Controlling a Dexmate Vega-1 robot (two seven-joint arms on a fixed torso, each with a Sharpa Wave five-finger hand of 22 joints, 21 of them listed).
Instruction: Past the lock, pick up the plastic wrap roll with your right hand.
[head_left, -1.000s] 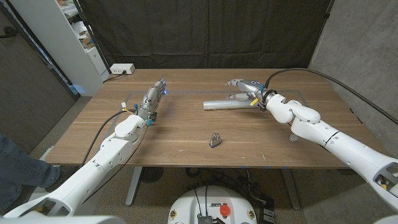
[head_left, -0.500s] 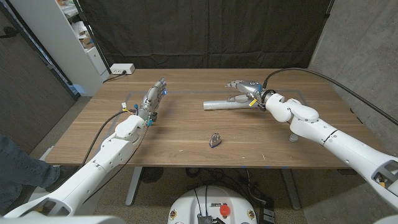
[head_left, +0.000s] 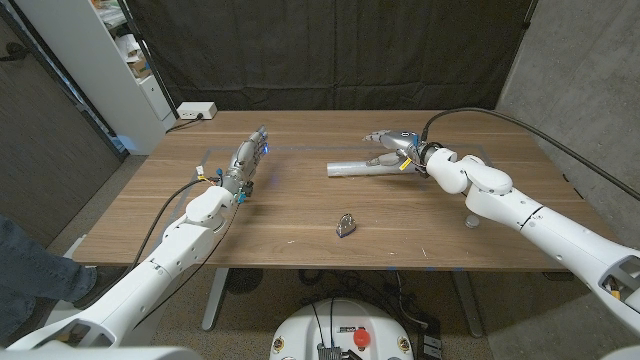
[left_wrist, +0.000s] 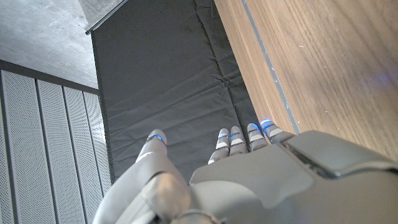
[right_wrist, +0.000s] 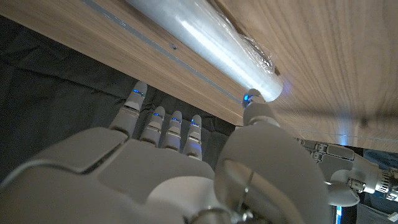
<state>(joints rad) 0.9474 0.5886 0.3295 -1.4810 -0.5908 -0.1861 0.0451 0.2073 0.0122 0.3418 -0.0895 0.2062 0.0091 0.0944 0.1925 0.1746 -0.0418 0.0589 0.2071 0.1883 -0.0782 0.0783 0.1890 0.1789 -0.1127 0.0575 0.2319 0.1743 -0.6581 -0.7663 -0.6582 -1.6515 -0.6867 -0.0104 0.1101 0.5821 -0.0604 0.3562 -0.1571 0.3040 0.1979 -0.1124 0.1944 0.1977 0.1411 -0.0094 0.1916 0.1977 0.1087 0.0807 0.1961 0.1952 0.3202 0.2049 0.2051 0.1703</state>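
Note:
The plastic wrap roll (head_left: 352, 167) lies on its side on the wooden table (head_left: 300, 205), right of the middle and beyond the small metal lock (head_left: 345, 225). My right hand (head_left: 396, 148) hovers at the roll's right end with its fingers stretched out over it and nothing held. In the right wrist view the roll (right_wrist: 205, 43) runs just past my fingers (right_wrist: 163, 127), and the thumb tip sits next to its crinkled end. My left hand (head_left: 248, 160) is held on its edge above the table's left side, its fingers (left_wrist: 249, 135) straight and apart.
A white power strip (head_left: 197, 110) lies at the table's back left corner. A white shelf unit (head_left: 130, 60) stands off the table's left side, and a person's leg (head_left: 25, 265) shows at the picture's left edge. A black curtain hangs behind.
My right hand has dropped slightly and closed in on the roll's right end. The left hand, roll and lock have not moved.

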